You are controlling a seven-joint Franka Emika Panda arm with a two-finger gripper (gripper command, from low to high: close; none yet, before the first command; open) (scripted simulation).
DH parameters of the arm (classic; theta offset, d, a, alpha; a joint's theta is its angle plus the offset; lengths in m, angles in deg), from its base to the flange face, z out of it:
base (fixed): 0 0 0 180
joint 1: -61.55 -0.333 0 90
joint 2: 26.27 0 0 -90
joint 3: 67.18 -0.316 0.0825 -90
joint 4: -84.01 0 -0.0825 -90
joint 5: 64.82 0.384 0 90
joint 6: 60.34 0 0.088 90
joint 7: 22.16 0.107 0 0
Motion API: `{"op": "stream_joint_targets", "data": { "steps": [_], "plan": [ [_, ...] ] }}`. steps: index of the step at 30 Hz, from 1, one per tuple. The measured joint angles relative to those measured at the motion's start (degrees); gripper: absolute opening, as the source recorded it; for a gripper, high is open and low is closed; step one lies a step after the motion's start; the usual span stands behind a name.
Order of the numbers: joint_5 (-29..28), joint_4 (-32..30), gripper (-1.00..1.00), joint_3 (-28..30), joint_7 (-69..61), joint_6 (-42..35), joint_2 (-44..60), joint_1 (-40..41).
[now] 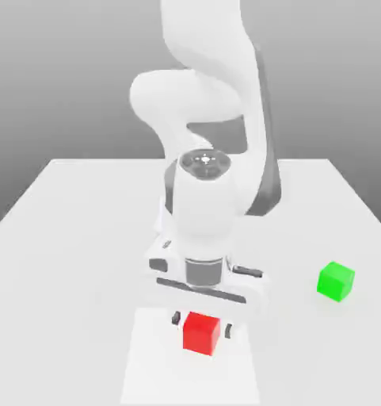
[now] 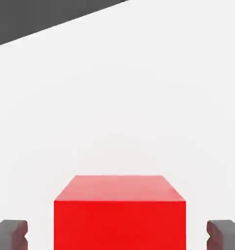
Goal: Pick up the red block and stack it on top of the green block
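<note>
Nearest you in the exterior view: a flat, bright white rectangular patch [image 1: 189, 381] on the table, near edge at six o'clock. Over its far part you have the plain bright-red cube with matte faces [image 1: 201, 333], the block to be stacked.

The two-finger gripper [image 1: 202, 326] comes down over the cube from the twelve o'clock side. Pincer state: spread, one finger on each side of the red cube; your hand view gives a gap at both sides, so nothing is pinched.

Farther off, at about two o'clock from the red cube and well apart from it, you find the plain bright-green cube [image 1: 336, 281], on the broad pale-grey table [image 1: 74, 254], its top bare. Beyond the red cube, toward twelve o'clock, rises the white robot arm with dark grey joints [image 1: 205, 206].
</note>
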Motion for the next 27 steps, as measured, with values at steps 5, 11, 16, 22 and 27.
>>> {"op": "stream_joint_targets", "data": {
  "steps": [5, 11, 16, 22, 27],
  "plan": [
    [-0.1, 0.0, -1.00, -0.1, 0.2, 0.3, 0.3, 0.1],
    [-1.1, -0.5, -1.00, 0.4, 0.6, -4.9, -5.9, -0.2],
    [-1.1, -1.5, -1.00, 0.3, 0.8, -9.9, -11.7, 0.0],
    [1.8, -2.7, -1.00, -8.0, -2.6, -13.8, -16.1, -4.9],
    [4.6, -3.2, -1.00, -16.0, -6.7, -17.0, -20.0, -19.7]
  ]
}}
